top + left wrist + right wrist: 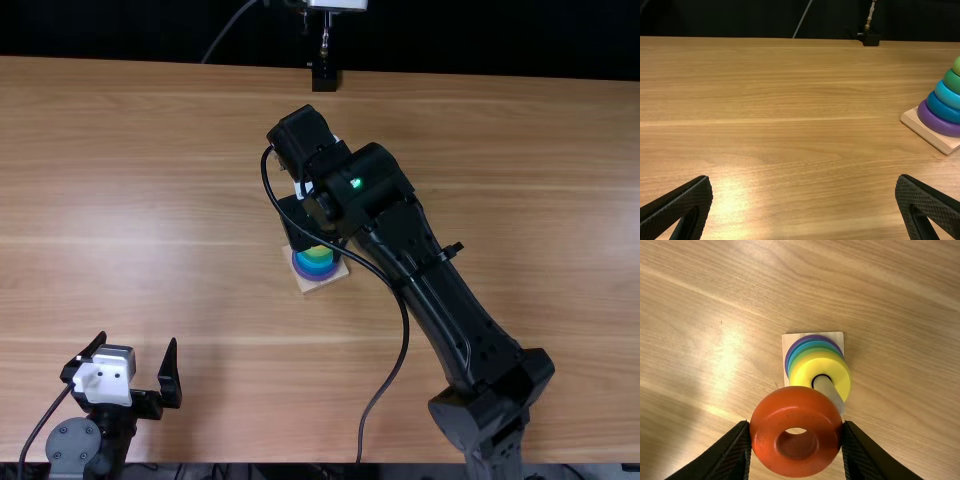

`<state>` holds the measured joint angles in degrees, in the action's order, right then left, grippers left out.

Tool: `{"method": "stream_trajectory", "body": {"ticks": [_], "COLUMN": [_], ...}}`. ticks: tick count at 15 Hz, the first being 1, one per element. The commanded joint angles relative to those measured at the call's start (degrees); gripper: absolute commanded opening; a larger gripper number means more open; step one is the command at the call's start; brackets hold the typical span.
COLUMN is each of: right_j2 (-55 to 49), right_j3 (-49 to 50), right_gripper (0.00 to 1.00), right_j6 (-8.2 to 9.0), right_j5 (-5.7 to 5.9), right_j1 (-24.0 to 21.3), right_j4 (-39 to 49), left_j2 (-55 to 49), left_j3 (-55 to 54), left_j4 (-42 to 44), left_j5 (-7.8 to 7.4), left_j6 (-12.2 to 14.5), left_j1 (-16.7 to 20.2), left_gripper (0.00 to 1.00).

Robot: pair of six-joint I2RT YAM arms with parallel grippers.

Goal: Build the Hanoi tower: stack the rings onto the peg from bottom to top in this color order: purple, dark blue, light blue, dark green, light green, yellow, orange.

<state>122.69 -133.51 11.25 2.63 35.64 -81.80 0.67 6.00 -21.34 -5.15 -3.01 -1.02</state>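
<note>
In the top view my right gripper (300,222) is over the tower, partly covering it. In the right wrist view my right gripper (796,426) is shut on the orange ring (796,404), held in front of the peg's tip (828,388). The yellow ring (806,369) surrounds the peg on top of the stack. From the side, purple (935,120), dark blue (942,109), light blue (947,96), dark green (952,81) and light green rings (957,67) rise from the base. My left gripper (137,343) stands open, away from the tower; its fingers spread wide in its wrist view (804,181).
The square wooden base (305,284) sits near the middle of the table (130,200). A black stand (325,76) is at the far edge. The right arm spans the table's right half, with a loose cable (404,345) beside it.
</note>
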Motion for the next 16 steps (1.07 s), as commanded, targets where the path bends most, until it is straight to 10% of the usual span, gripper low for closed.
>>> {"method": "stream_trajectory", "body": {"ticks": [1, 16], "right_j2": [1.1, 0.9], "right_j3": [-1.5, -0.6], "right_gripper": [0.0, 0.0], "right_j6": [0.25, -0.8], "right_j5": [0.85, 0.95], "right_j1": [0.1, -3.1], "right_j4": [0.3, 1.1], "left_j2": [-0.7, -0.7], "left_j3": [-6.0, -6.0], "left_j4": [-4.2, -4.2], "left_j5": [-1.5, -1.5], "left_j6": [0.7, 0.7], "left_j1": [0.3, 0.3], "left_gripper": [1.0, 1.0]}}
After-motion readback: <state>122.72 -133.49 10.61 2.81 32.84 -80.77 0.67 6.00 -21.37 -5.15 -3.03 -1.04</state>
